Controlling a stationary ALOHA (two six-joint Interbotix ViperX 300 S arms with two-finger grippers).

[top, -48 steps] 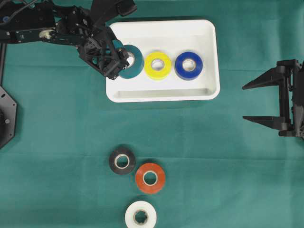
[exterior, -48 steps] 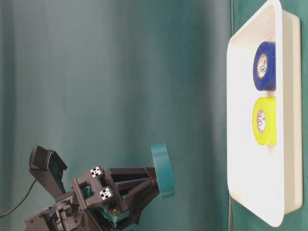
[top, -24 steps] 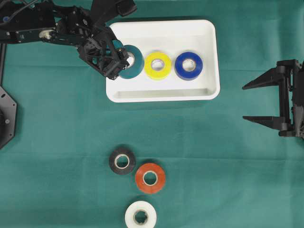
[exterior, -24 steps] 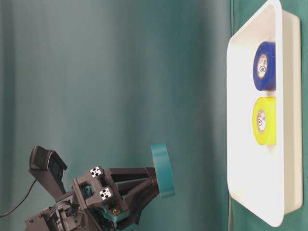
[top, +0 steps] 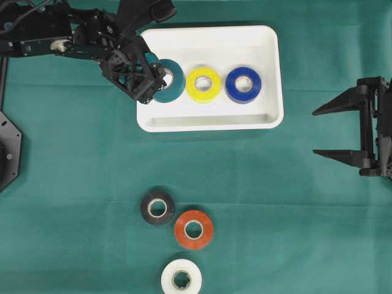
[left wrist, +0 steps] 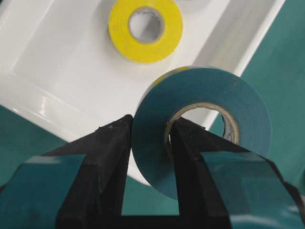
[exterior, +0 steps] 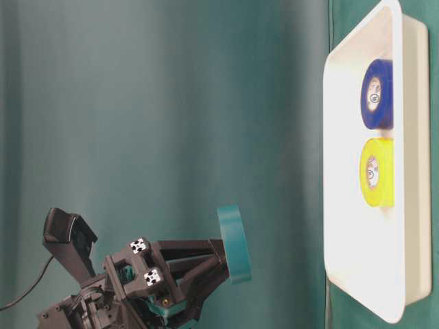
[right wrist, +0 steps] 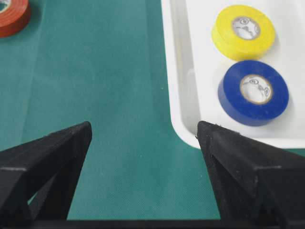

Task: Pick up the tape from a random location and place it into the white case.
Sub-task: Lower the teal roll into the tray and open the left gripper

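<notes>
Teal vinyl wound on a cardboard core, the teal tape roll (top: 169,79) hangs at the upper left of the overhead view, over the left end of the white case (top: 269,119). The left gripper (top: 149,78) is clamped through its wall, one finger inside the core, one outside. It looks light, stiff and rather slick, so this wall pinch suits it. The right gripper (top: 335,131) stands wide apart, holding nothing, at the right edge.

Two tape rolls (top: 204,84) side by side in the white plastic tray (top: 211,120); three more rolls (top: 193,229) clustered below on the bench (top: 275,202).
</notes>
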